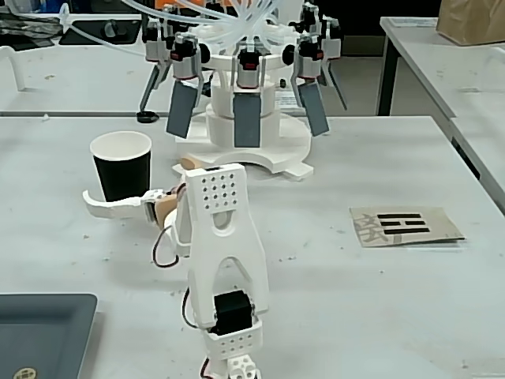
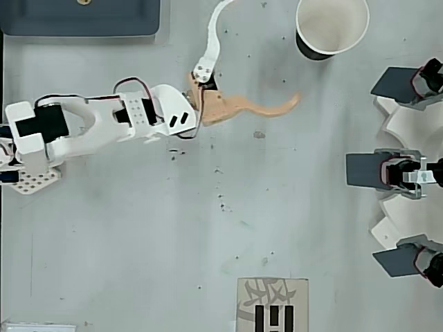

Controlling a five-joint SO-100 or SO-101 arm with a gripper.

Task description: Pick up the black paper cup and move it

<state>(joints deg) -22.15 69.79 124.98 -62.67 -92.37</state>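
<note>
The black paper cup with a white rim (image 2: pixel 331 28) stands upright at the overhead view's top right; the tool (image 2: pixel 261 52), fingers spread wide, sits apart from it on the grey worktop (image 2: pixel 208 242).

My fixed view sits low behind the arm (image 1: pixel 225 245), facing across the tabletop (image 1: pixel 379 300) at close range. My overhead view looks straight down, arm (image 2: pixel 104 124) at left. Both share the cup (image 1: pixel 121 166) (image 2: pixel 331 28) and printed card (image 1: pixel 405 226) (image 2: pixel 272 304).

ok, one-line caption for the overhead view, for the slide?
SO-100 arm's gripper, open, nears the upright black paper cup on the grey table.
</note>
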